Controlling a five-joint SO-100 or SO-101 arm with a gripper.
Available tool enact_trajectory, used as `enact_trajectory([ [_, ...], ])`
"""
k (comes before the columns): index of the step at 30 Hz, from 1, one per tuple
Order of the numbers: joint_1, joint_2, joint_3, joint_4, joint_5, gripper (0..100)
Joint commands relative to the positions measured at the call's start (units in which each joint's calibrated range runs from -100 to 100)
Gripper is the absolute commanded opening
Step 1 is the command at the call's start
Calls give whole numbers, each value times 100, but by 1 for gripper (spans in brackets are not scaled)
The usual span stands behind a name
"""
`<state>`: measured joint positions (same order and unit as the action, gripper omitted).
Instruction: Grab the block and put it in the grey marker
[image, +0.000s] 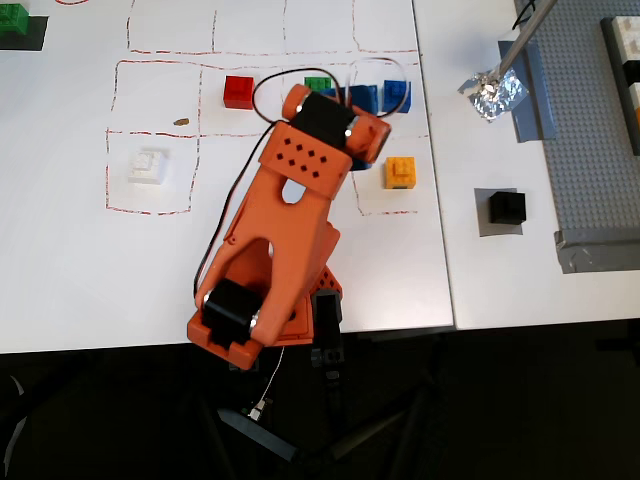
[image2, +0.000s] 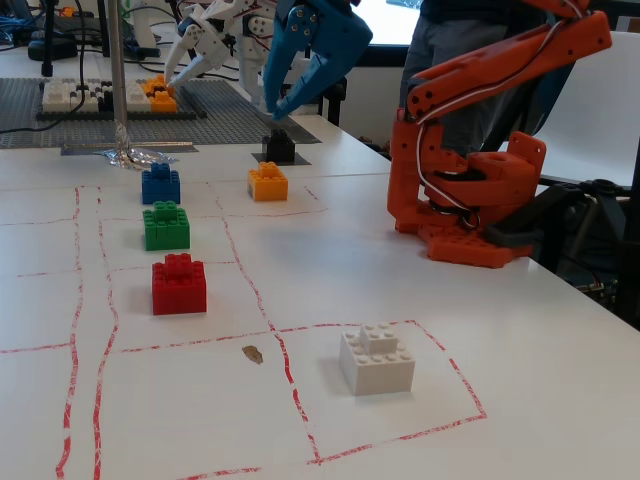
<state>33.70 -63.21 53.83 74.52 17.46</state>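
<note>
The black block (image: 507, 206) stands on the flat dark-grey marker (image: 484, 226) at the right of the overhead view, apart from the arm. In the fixed view the block (image2: 279, 147) sits on the marker (image2: 296, 159) at the back of the table. My blue gripper (image2: 276, 109) hangs in the air in front of and above the block, its jaws shut and holding nothing. In the overhead view the gripper (image: 364, 101) is over the row of coloured blocks, well left of the black block.
Red (image: 239, 91), green (image: 317, 82), blue (image: 396, 94), orange (image: 400, 172) and white (image: 148, 166) blocks stand in red-lined squares. Crumpled foil (image: 493, 92) under a metal rod and a studded grey baseplate (image: 590, 150) lie at the right. The orange arm base (image2: 465, 200) stands at the table edge.
</note>
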Motion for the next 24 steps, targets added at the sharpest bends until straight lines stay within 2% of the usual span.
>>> enact_trajectory([
  [1,-789,-473,147,-652,-508,0],
  [8,-1839,-1343,1335,-1933,-1270,0],
  [18,-3198,-2541,2858,-2162,-1998,0],
  [24,-3401,-3067,3656,-2162,-1978,0],
])
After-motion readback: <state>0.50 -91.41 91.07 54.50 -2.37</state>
